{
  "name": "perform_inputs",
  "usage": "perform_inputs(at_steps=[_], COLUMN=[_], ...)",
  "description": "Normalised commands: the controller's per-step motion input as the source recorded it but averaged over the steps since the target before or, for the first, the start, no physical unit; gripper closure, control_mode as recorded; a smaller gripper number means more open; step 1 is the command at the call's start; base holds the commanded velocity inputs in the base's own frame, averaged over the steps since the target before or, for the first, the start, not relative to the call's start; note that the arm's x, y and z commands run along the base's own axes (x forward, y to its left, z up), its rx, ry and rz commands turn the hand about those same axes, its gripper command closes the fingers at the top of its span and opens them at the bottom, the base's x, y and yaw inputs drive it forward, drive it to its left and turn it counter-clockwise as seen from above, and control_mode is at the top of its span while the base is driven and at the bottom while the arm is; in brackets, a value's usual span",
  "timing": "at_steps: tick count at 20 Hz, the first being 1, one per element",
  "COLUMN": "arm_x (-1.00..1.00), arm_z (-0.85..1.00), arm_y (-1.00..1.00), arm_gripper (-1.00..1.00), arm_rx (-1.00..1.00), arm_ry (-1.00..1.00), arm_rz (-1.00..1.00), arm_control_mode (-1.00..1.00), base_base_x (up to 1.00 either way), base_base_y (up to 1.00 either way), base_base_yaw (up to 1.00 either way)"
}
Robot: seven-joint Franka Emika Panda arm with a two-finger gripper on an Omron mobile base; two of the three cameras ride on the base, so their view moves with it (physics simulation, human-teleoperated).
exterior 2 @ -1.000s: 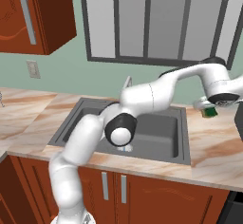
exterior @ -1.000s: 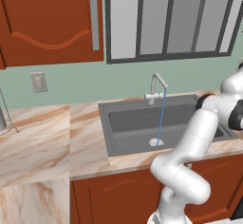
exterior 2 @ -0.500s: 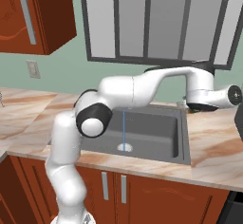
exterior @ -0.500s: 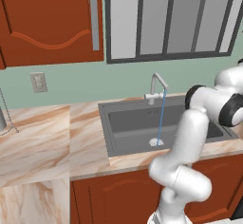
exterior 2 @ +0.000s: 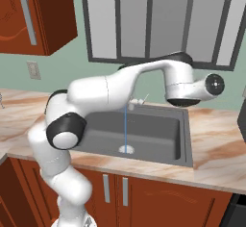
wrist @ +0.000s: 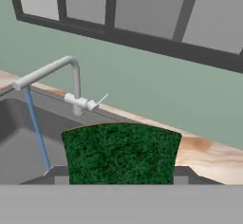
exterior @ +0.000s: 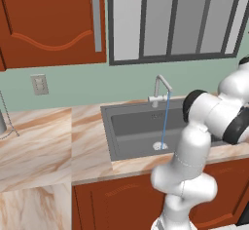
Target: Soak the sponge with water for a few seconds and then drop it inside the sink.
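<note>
The sponge (wrist: 121, 154) shows its green face close up in the hand view, and my gripper (wrist: 119, 174) is shut on it from both sides. Left of it the faucet (wrist: 71, 76) pours the water (wrist: 38, 133), a thin blue stream, into the dark grey sink (wrist: 14, 137). The sponge is apart from the stream, to its right. In the right base view my hand (exterior 2: 185, 94) hangs above the right part of the sink (exterior 2: 188, 139), with the water (exterior 2: 125, 130) falling onto the drain to its left. The left base view shows the sink (exterior: 109, 136) and the water (exterior: 164, 122).
Marble counter (exterior 2: 216, 149) runs on both sides of the basin, and the faucet (exterior 2: 137, 101) stands at its back rim. A window with dark frames (exterior 2: 158, 24) is behind it, and a red cabinet (exterior: 53, 24) hangs at the upper left. A wall socket (exterior: 39, 84) is left of the sink.
The arm has swung left from over the right counter toward the sink, carrying the sponge in the shut gripper. The water keeps running.
</note>
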Motion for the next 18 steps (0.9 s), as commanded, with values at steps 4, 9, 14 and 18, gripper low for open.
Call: perform_inputs(at_steps=[4, 9, 14, 18], arm_x=[-0.43, -0.30, -0.10, -0.03], arm_z=[0.58, 0.28, 0.08, 0.00], arm_y=[0.00, 0.04, 0.17, 0.21], arm_gripper=[1.00, 1.00, 1.00, 1.00], arm_rx=[0.00, 0.00, 0.00, 0.00], arm_ry=[0.22, 0.25, 0.27, 0.23], arm_rz=[-0.07, -0.07, -0.06, -0.05], arm_control_mode=[-1.00, -1.00, -1.00, -1.00], base_base_x=[0.00, 0.00, 0.00, 0.00], base_base_y=[0.00, 0.00, 0.00, 0.00], base_base_yaw=[0.00, 0.00, 0.00, 0.00])
